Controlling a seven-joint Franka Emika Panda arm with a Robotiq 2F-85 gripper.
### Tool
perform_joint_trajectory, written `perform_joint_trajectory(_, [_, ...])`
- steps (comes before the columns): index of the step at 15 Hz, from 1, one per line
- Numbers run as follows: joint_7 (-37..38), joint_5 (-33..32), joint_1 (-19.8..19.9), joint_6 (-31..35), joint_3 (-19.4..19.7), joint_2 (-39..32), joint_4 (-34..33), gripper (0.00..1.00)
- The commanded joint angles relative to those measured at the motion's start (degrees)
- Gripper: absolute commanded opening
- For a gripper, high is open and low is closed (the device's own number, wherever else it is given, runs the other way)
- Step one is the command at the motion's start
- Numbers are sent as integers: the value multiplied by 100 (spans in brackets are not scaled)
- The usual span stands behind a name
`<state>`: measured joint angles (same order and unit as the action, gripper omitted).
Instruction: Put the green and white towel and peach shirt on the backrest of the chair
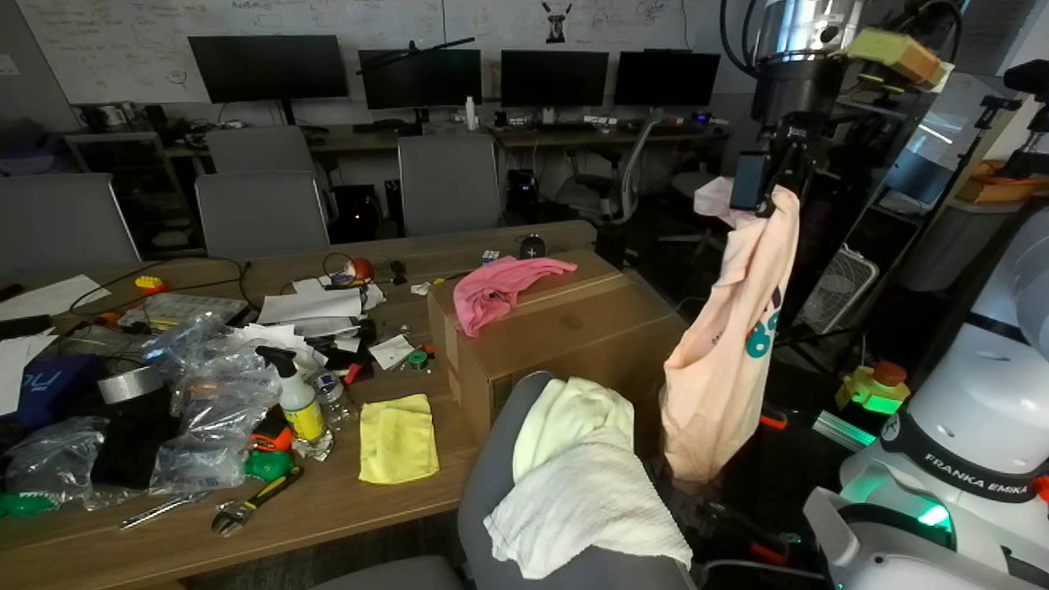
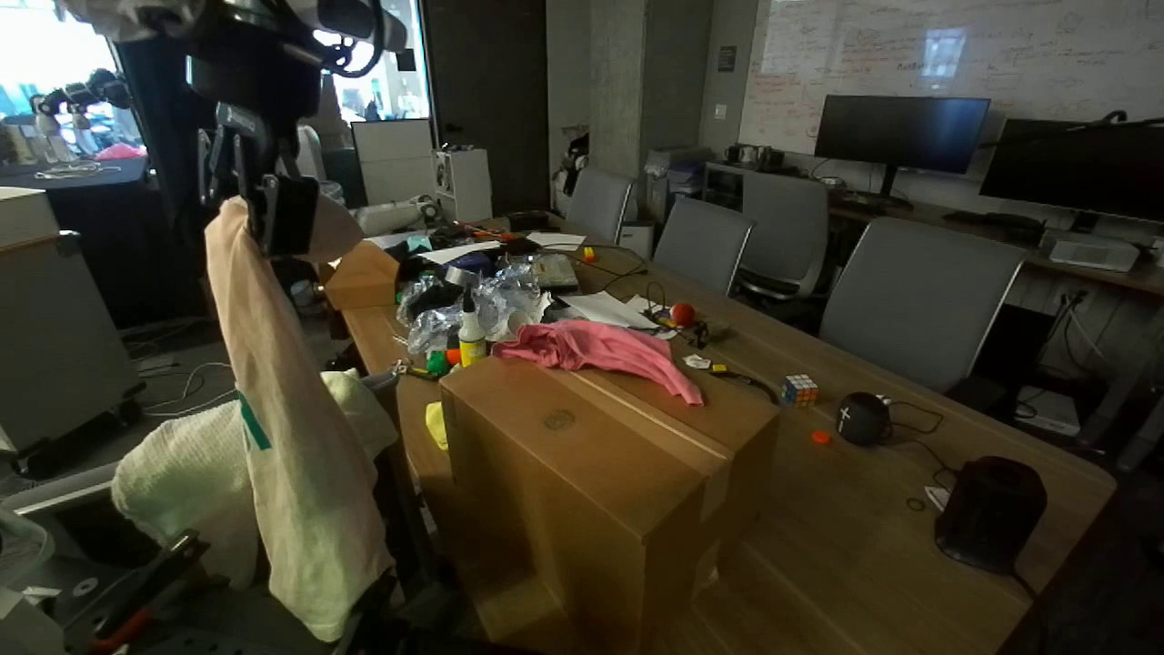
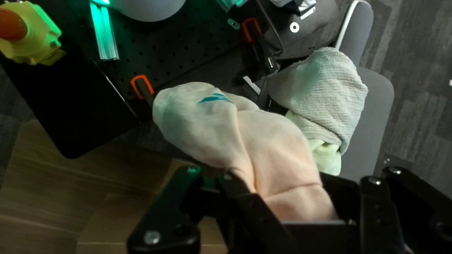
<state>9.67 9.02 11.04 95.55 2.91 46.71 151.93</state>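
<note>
The peach shirt (image 1: pixel 721 352) hangs from my gripper (image 1: pixel 766 201), long and loose, with its teal patch showing; it also shows in an exterior view (image 2: pixel 300 491) and in the wrist view (image 3: pixel 279 148). My gripper is shut on the shirt's upper end, high above the chair; it also shows in an exterior view (image 2: pixel 268 214). The green and white towel (image 1: pixel 586 483) lies draped over the dark grey backrest of the chair (image 1: pixel 485 475). In the wrist view the towel (image 3: pixel 325 91) and backrest (image 3: pixel 374 106) are right of the shirt. The shirt's gripped edge is partly hidden by the fingers.
A big cardboard box (image 1: pixel 565 336) with a pink cloth (image 1: pixel 500 291) on it stands beside the chair. The table holds a yellow cloth (image 1: pixel 399 440), a spray bottle (image 1: pixel 299 401), tools and plastic bags. An emergency stop (image 1: pixel 873 389) is near the robot base.
</note>
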Motion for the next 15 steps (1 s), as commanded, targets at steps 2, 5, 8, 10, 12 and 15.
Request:
perform_joint_trajectory(2, [-135,-356,-584,-314,-561,-307,-619,0])
perform_joint_trajectory(5, [-219,-540,-973,-314,-927,-670,-1064,0])
perform_joint_trajectory(8, [-281,-700,-1272,-378,-1190,-1189,-1553,0])
perform_joint_trajectory(10, [-357,-829,-1428,-432,-1298,-1563,-1825,0])
perform_joint_trajectory(12, [-454,-930,-1558,-512,-1369,-1964,-2077,0])
perform_joint_trajectory(15, [-594,-1070,-1745,-708,-1462,-2607,-2476,0])
